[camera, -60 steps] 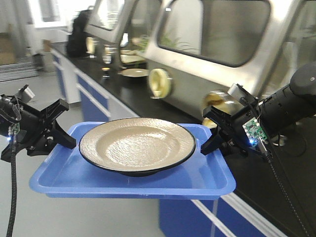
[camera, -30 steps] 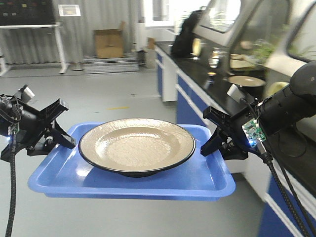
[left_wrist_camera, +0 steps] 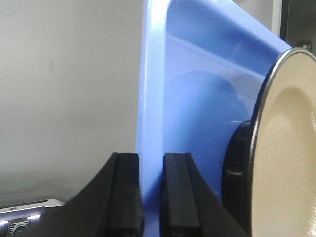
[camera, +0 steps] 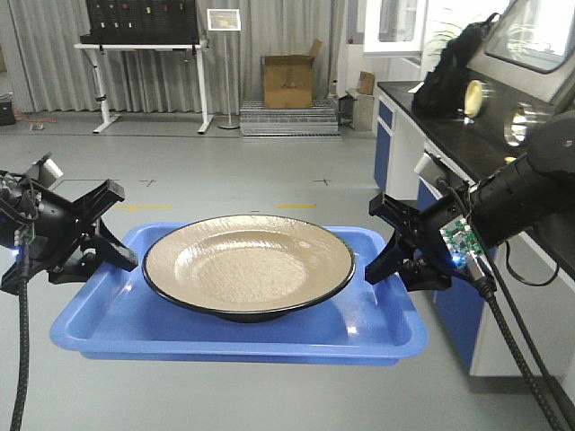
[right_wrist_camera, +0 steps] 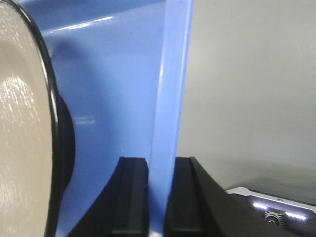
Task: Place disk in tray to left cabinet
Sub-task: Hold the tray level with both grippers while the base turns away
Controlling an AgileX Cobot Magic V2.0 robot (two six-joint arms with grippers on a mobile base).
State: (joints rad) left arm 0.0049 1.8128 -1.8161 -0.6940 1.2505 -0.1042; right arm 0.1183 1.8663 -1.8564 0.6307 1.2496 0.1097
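**A:** Where is the disk?

**B:** The disk (camera: 249,265) sits right side up in the middle of the tray (camera: 117,325). Its dark foot is on the tray's bottom, and its black edge reaches almost to the tray's two long sides.

**A:** And the tray?

**B:** It hangs level in the air, carried by its two short ends.

**A:** What carries it?

**B:** The left gripper (camera: 117,232) is clamped on the tray's left rim. In the left wrist view the blue rim runs straight between the two black fingers, one outside the wall and one inside. The right gripper (camera: 382,241) pinches the tray's right rim the same way, and the right wrist view shows the rim squeezed between its pads.

**A:** Do the fingers touch the disk?

**B:** No. At each end of the tray a strip of bare blue lies between the inner finger and the disk.

**A:** What is around the tray?

**B:** Below it is grey floor (camera: 269,180). Well beyond the tray's far side stand a cardboard box (camera: 287,81) and a white-legged table (camera: 144,45), in front of a grey curtain (camera: 54,63). To the tray's right, behind the right arm (camera: 530,189), runs a black counter (camera: 485,135) on blue cupboards (camera: 388,148), with a dark backpack (camera: 458,63) on top. A black cable (camera: 20,359) hangs past the tray's left corner.
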